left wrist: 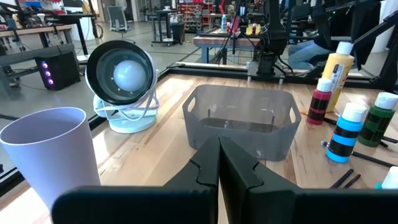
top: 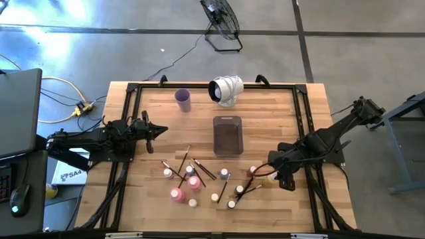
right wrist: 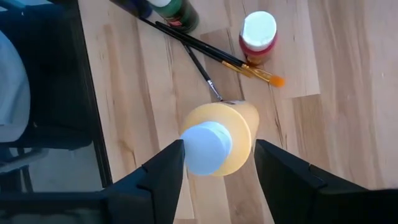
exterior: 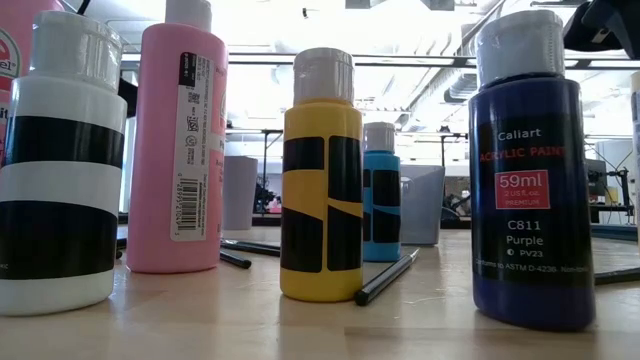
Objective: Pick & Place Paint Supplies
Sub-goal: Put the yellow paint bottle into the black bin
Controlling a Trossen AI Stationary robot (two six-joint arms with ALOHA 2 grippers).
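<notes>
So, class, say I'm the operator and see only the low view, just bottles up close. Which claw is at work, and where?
Observer: The right claw. It is open, with one finger on either side of a yellow plastic paint bottle with a white cap, and it is not touching it.
Operator: And the other claw?
Observer: The left claw is shut, near the table's left edge.
Operator: Is anything in the tray?
Observer: No. The clear grey rectangular plastic tray holds no supplies.
</notes>
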